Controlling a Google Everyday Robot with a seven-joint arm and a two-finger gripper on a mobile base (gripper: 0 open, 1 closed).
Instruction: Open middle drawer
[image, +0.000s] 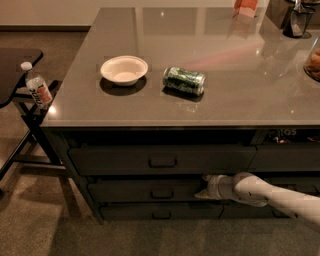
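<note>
The reaching step is being judged as in hand. The gripper (204, 187) is being held low at the cabinet face, beside the right end of the middle drawer (125, 191), with the pale arm (280, 197) entering from the right. The drawer is being shown shut, its front level with the taller drawer front (110, 159) above and the slimmest drawer front (125, 212) below. Its small loop handle (161, 193) is being left untouched, well apart to the left of the gripper. The next move is being read as the gripper closing where it is, then a straight pull outward.

Much is being lost to shadow. The gripper is partly open and closing, but whether it is touching the front cannot be told. The arm is being cut off at the right edge, and the drawer's inside is hidden.
</note>
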